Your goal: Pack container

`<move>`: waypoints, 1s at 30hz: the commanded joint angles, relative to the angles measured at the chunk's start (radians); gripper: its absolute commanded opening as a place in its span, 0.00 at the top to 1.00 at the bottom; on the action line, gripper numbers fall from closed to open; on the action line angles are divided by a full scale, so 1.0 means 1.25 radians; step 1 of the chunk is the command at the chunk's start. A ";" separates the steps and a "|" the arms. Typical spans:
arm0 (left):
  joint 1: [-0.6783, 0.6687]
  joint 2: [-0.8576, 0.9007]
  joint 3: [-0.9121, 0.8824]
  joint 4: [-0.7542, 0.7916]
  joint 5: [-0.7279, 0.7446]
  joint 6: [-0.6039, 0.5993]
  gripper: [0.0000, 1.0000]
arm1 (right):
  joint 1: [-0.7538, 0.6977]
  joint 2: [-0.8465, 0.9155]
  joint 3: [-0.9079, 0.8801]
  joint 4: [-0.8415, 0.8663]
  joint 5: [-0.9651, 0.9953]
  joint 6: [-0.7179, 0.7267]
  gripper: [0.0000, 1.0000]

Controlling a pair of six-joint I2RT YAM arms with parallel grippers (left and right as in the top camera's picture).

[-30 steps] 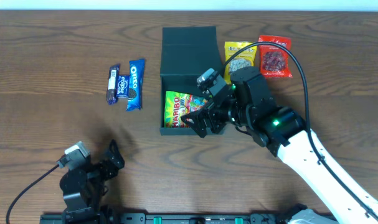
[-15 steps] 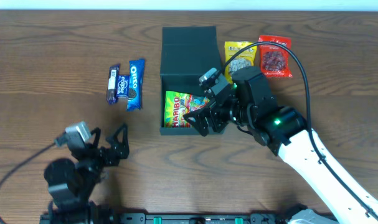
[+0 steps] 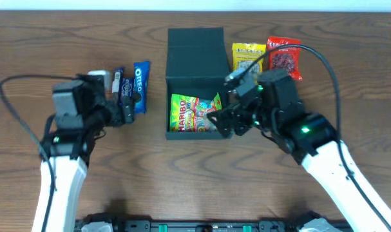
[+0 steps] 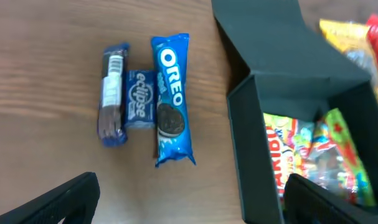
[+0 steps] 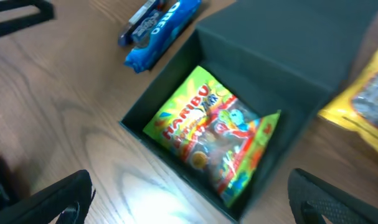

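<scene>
The dark green container [image 3: 177, 84] stands open at the table's middle, lid flipped back. A Haribo bag [image 3: 192, 113] lies inside it and also shows in the right wrist view [image 5: 213, 134]. My right gripper [image 3: 223, 122] is open and empty, hovering over the container's front right edge [image 5: 157, 152]. My left gripper [image 3: 125, 111] is open and empty, just in front of a blue Oreo packet [image 4: 171, 93], a small Eclipse packet [image 4: 139, 99] and a dark bar [image 4: 113, 93]. The container's left wall [image 4: 251, 143] is to their right.
A yellow snack packet [image 3: 248, 57] and a red snack packet [image 3: 284, 55] lie right of the container's lid, partly behind the right arm's cable. Bare wooden table lies in front of the container and at the far left.
My left arm has swung from the table's front left up to the Oreo and the bars. My right gripper has shifted right, uncovering more of the Haribo bag in the container.
</scene>
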 commanded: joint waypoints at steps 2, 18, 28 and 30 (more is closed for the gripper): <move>-0.048 0.099 0.041 0.026 -0.027 0.055 0.05 | -0.044 -0.051 0.009 -0.062 0.004 -0.056 0.01; -0.113 0.405 0.184 0.091 -0.093 0.055 0.05 | -0.113 -0.124 0.009 -0.239 0.025 -0.102 0.01; -0.113 0.442 0.184 0.248 -0.111 0.054 0.05 | -0.112 -0.123 0.009 -0.250 0.025 -0.102 0.01; -0.113 0.473 0.184 0.270 -0.111 0.050 0.05 | -0.112 -0.123 0.009 -0.250 0.025 -0.102 0.01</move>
